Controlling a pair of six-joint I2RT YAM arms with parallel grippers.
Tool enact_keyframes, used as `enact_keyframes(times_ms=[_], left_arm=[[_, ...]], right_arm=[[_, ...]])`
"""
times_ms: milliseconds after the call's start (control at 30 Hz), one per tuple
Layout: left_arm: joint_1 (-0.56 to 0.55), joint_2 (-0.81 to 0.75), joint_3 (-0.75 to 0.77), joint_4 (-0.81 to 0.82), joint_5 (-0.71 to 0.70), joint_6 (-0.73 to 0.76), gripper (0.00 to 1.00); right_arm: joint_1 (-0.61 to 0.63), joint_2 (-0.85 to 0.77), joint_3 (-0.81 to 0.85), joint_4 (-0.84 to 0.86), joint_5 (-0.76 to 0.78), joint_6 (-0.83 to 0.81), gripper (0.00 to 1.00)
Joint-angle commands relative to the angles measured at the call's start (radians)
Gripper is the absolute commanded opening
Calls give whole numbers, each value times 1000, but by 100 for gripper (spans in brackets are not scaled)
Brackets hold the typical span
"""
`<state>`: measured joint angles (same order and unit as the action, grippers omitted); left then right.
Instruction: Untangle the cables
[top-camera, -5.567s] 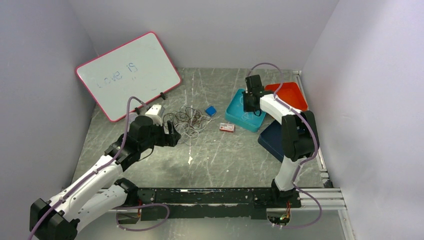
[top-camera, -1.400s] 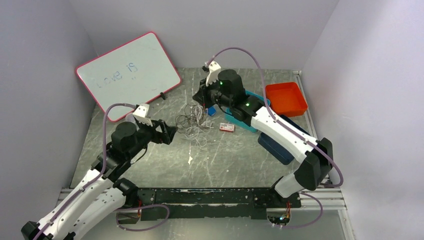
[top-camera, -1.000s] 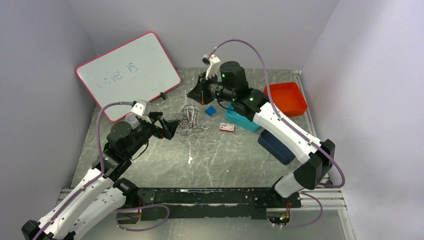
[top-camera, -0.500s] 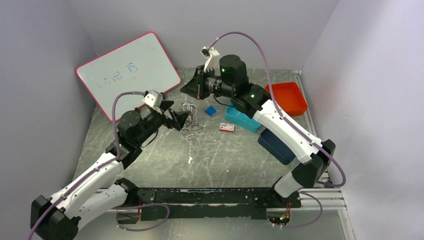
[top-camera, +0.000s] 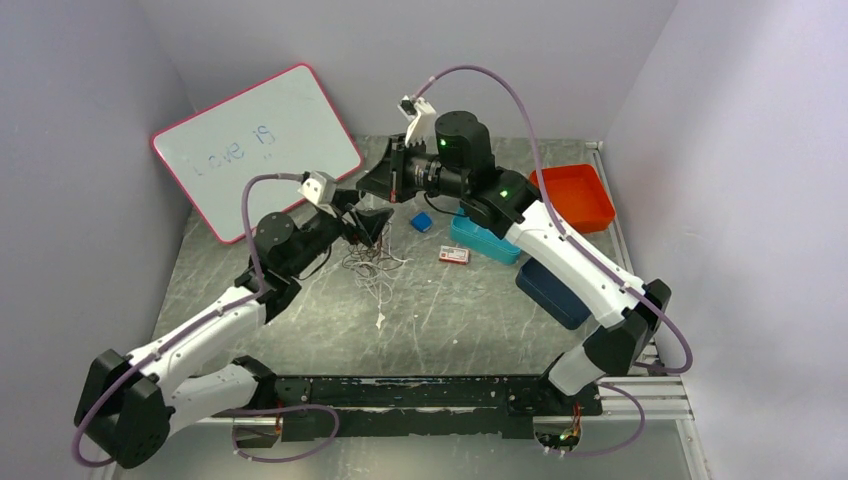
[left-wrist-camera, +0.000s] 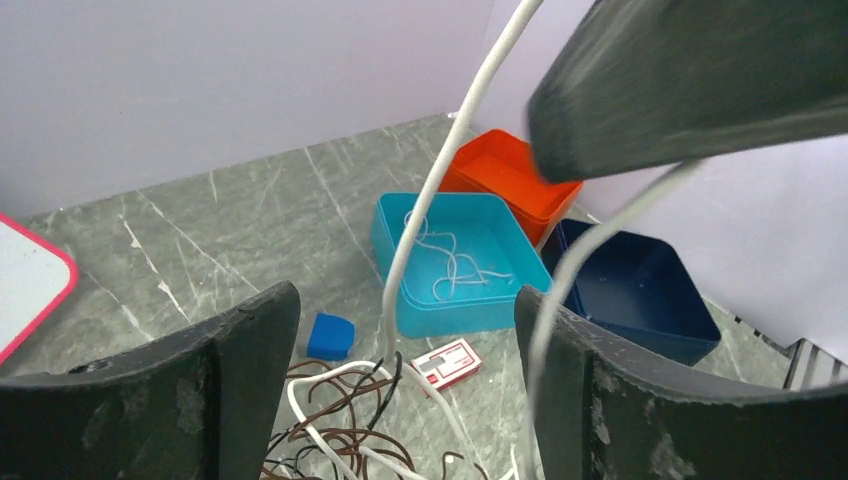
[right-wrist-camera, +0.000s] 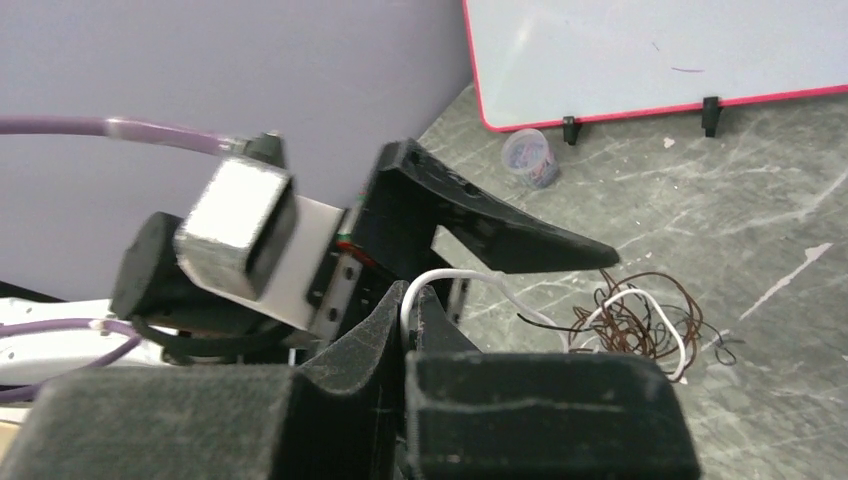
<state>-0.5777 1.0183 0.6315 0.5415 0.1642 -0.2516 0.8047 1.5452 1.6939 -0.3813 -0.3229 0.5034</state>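
Note:
The cables (top-camera: 370, 262) lie as a loose tangle of thin brown, black and white wires (left-wrist-camera: 335, 425) on the grey table. My right gripper (right-wrist-camera: 412, 305) is shut on one white cable (left-wrist-camera: 425, 195) and holds it lifted above the tangle (right-wrist-camera: 640, 325). In the top view the right gripper (top-camera: 378, 187) hangs above and behind the tangle. My left gripper (top-camera: 368, 222) is raised close beneath it. The left gripper (left-wrist-camera: 405, 310) is open, and the lifted white cable runs up between its fingers (left-wrist-camera: 215, 385) without being pinched. A second white strand (left-wrist-camera: 560, 290) passes by its right finger.
A teal tray (left-wrist-camera: 400, 285) holds a loose white cable (left-wrist-camera: 445, 265). Beside it are an orange tray (left-wrist-camera: 505, 175) and a dark blue tray (left-wrist-camera: 640, 290). A small blue block (left-wrist-camera: 330, 335) and a red-white card (left-wrist-camera: 448, 362) lie near the tangle. A whiteboard (top-camera: 255, 145) leans at the back left.
My left gripper has risen from the tangle's left side and moved up and right, close under the right gripper. The right gripper has moved left and risen with the white cable.

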Motion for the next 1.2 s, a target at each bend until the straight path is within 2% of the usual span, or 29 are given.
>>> enact_keyframes(times_ms=[0, 67, 300, 600, 1167], left_arm=[[-5, 60, 3, 124, 59, -32, 80], [-5, 88, -22, 160, 94, -50, 74], [-5, 198, -81, 262, 212, -136, 67], [-5, 328, -148, 336, 235, -175, 57], [-4, 439, -329, 471, 185, -242, 56]], right_arm=[[6, -55, -20, 83, -12, 57, 0], [7, -69, -25, 101, -4, 69, 0], [6, -153, -92, 189, 50, 116, 0], [6, -178, -72, 217, 37, 132, 0], [4, -246, 64, 71, 257, -40, 0]])
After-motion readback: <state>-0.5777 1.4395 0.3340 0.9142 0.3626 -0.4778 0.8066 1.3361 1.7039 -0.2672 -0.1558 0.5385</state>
